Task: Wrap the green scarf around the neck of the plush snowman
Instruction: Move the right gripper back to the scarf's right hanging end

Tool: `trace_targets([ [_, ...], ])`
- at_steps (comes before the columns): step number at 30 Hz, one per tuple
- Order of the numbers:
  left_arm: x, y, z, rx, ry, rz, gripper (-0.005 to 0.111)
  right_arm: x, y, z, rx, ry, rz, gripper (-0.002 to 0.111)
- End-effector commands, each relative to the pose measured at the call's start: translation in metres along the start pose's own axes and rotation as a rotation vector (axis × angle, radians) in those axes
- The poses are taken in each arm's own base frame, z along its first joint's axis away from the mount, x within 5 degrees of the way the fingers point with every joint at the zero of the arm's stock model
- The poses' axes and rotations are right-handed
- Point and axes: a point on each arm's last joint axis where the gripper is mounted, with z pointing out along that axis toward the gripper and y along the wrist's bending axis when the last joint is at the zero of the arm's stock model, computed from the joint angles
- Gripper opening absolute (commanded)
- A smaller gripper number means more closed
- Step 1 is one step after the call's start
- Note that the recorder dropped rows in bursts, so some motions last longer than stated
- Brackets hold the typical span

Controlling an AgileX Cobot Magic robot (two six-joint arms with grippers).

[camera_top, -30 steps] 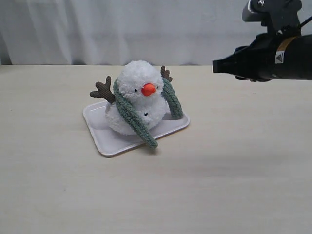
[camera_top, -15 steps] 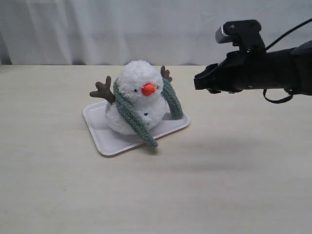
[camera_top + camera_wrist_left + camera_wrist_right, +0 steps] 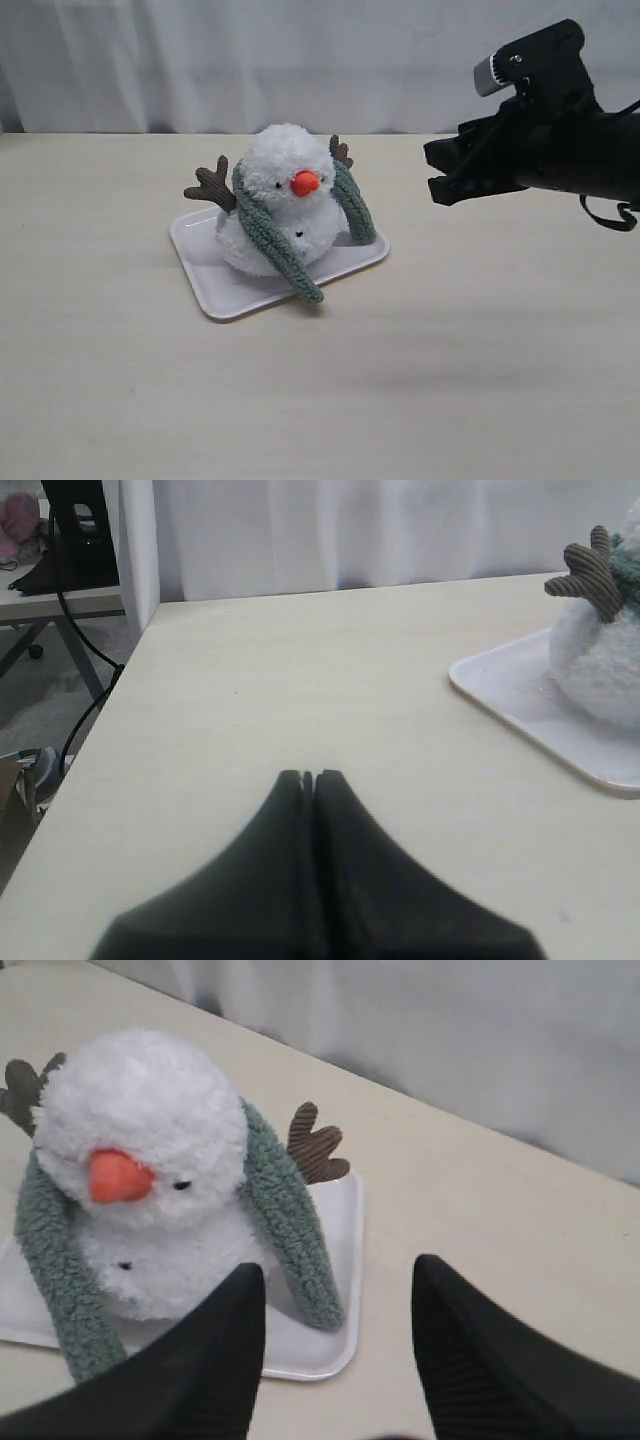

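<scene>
Fluffy white plush snowman [image 3: 285,195] sits on a white rectangular tray [image 3: 215,290], centre-left of the pale wood-grain surface [image 3: 450,350]. Its orange cone nose [image 3: 304,183] points forward and a bit to the right in the exterior view. Brown corduroy arms [image 3: 211,186] stick up on both sides of the head.

Long fuzzy dull green scarf [image 3: 265,235] is draped behind the neck, with both ends hanging down the front, one on each side of the head. The ends are not crossed or tucked.
- The end on the left of the exterior view runs diagonally across the body and over the tray's front rim. Its tip looks to reach the surface.
- The other end drops down the far side of the body and stops on the tray.

Right tool [image 3: 440,172]: hovers above the surface to the right of the snowman, aimed at it, clearly apart from toy, scarf and tray. Fingers [image 3: 225,1360] are spread and nothing sits between them. Right wrist view shows the snowman, the nearer scarf end and the tray corner beyond the gap.

Left tool [image 3: 308,777]: out of the exterior view. Left wrist view shows its jaws pressed together, gripping nothing, well above bare surface. The tray corner and one brown arm are at the edge of that view, well apart from the tool.

White curtain [image 3: 200,60] behind the surface.
</scene>
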Motion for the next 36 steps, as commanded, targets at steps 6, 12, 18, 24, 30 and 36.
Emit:
trace_targets([
  [6, 0.000, 0.000, 0.000, -0.001, -0.011, -0.003, 0.000, 0.045, 0.002, 0.072, -0.162, 0.151, 0.002, 0.057],
  [12, 0.000, 0.000, 0.000, -0.001, -0.011, -0.003, 0.000, 0.049, -0.008, 0.112, -0.173, 0.164, -0.022, 0.064],
  [18, 0.000, 0.000, 0.000, -0.001, -0.011, -0.003, 0.000, 0.060, -0.011, 0.135, -0.187, 0.184, -0.057, 0.064],
  [24, 0.000, 0.000, 0.000, -0.001, -0.011, -0.003, 0.000, 0.074, -0.011, 0.149, -0.203, 0.212, -0.057, 0.064],
  [30, 0.000, 0.000, 0.000, -0.001, -0.011, -0.003, 0.000, 0.076, -0.015, 0.163, -0.193, 0.209, -0.051, 0.064],
  [36, 0.000, 0.000, 0.000, -0.001, -0.011, -0.003, 0.000, 0.077, -0.018, 0.175, -0.194, 0.201, -0.047, 0.064],
])
